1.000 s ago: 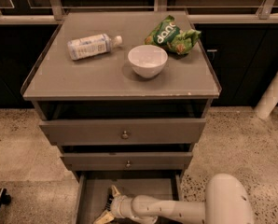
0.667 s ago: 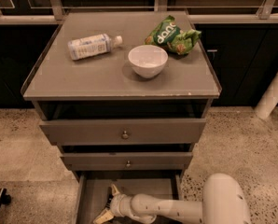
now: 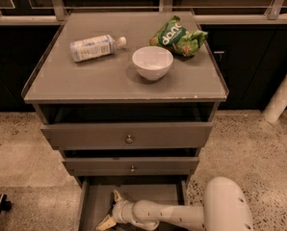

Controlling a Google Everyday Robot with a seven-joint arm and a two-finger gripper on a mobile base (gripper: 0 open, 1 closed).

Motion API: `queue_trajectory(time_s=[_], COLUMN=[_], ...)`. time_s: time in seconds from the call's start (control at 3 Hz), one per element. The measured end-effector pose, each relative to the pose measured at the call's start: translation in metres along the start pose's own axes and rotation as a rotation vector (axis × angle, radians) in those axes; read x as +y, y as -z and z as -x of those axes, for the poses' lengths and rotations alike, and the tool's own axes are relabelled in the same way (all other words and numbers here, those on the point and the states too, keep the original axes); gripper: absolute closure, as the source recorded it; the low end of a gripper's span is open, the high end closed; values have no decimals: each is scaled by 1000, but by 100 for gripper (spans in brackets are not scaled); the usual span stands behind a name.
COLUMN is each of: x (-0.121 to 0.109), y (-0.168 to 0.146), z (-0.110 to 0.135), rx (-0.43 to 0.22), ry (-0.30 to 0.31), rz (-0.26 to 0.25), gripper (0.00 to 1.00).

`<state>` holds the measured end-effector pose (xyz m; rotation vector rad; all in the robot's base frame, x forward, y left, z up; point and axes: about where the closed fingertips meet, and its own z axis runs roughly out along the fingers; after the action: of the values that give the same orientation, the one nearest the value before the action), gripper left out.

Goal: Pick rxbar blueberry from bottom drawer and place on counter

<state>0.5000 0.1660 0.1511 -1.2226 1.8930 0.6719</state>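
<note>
The small flat dark-wrapped rxbar blueberry cannot be made out; the pulled-out bottom drawer [image 3: 84, 207] - a shallow grey box - has a shadowed floor. Inside that drawer the smooth white arm [image 3: 167, 213] ends in the gripper [image 3: 110, 209], its tan-tipped fingers [image 3: 117, 195] spread apart around nothing visible. Above the drawer, the matte grey counter [image 3: 100, 80] bears a round white bowl [image 3: 152, 61], a lying plastic bottle [image 3: 93, 48] and a crinkly green bag [image 3: 178, 36].

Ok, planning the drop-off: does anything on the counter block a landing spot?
Partly: a bottle, a white bowl and a green bag fill the counter's back half; its front strip is bare. The gripper is in the bottom drawer, open.
</note>
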Motion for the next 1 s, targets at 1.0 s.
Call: queue_trajectory(time_s=[1.0], x=[3], y=[-2], z=[-29], rx=[87], ry=[91], rz=[12], gripper=[0])
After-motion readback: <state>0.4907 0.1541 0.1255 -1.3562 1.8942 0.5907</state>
